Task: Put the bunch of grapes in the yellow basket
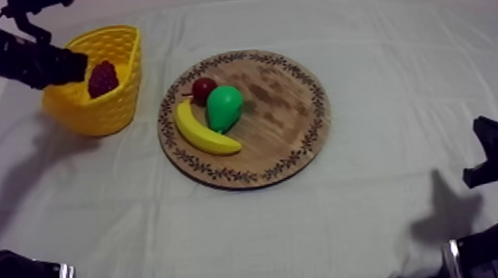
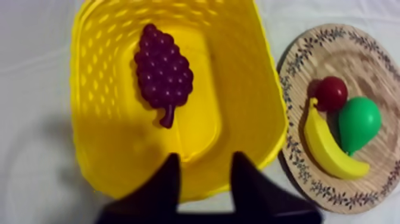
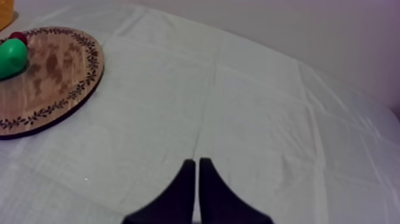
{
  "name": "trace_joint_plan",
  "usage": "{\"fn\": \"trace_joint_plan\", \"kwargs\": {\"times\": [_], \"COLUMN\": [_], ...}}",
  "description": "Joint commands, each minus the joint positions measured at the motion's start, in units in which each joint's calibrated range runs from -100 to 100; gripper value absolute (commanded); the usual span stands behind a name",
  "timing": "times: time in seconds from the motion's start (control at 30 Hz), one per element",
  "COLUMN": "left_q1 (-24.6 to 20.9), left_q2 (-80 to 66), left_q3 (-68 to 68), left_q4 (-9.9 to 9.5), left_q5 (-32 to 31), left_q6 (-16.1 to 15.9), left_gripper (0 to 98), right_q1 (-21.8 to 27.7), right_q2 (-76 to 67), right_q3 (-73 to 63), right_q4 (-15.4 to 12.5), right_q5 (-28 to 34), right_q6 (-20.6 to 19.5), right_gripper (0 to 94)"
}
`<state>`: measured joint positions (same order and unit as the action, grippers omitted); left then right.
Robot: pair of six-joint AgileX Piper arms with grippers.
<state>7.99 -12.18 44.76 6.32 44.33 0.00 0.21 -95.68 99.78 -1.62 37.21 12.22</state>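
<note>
The purple bunch of grapes [image 2: 162,74] lies in the far-left yellow basket [image 2: 256,89], so my partly open left gripper [image 2: 206,156] should lift away next.

1. The basket [image 1: 110,110] stands at the far left of the bench [image 1: 375,215], just beside the wooden board [image 1: 288,117], which lies mid-bench.
2. The bunch of grapes [image 2: 162,71] lies inside the basket.
3. On the board's left part, the banana [image 1: 206,134] lies nearest the rim, with the pear [image 1: 223,107] touching its right side and the small red fruit [image 1: 204,88] behind both.
4. The left tool [image 2: 205,159] hangs over the basket. The right tool [image 3: 197,162] is over bare bench, right of the board.
</note>
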Motion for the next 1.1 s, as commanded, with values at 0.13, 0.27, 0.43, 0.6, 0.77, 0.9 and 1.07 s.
{"fn": "trace_joint_plan", "kwargs": {"times": [0.13,0.27,0.43,0.6,0.77,0.9,1.07], "left_q1": [-0.1,-0.8,-1.7,-3.6,-5.1,-4.6,-4.7], "left_q2": [-8.8,-14.7,-23.4,-34.1,-45.8,-53.6,-61.6], "left_q3": [11.4,18.6,26.6,34.6,40.8,43.9,45.3], "left_q4": [0.79,1.70,1.60,-0.99,-3.37,-4.63,-5.00], "left_q5": [-7.5,-11.9,-15.7,-16.8,-13.4,-10.3,-6.6], "left_q6": [-2.8,-4.0,-4.4,-2.2,-0.2,1.2,2.1], "left_gripper": [3.2,0.8,0.2,0.0,0.0,0.0,0.0], "right_q1": [-0.1,-0.1,-0.1,-0.1,-0.1,-0.1,-0.1], "right_q2": [0.0,0.0,0.0,0.0,0.0,0.0,0.0], "right_q3": [0.0,0.0,0.0,0.0,0.0,0.0,0.0], "right_q4": [0.0,0.0,0.0,0.0,0.0,0.0,0.0], "right_q5": [0.0,0.0,0.0,0.0,0.0,0.0,0.0], "right_q6": [0.0,0.0,0.0,0.0,0.0,0.0,0.0], "right_gripper": [0.5,0.5,0.5,0.5,0.5,0.5,0.5]}}
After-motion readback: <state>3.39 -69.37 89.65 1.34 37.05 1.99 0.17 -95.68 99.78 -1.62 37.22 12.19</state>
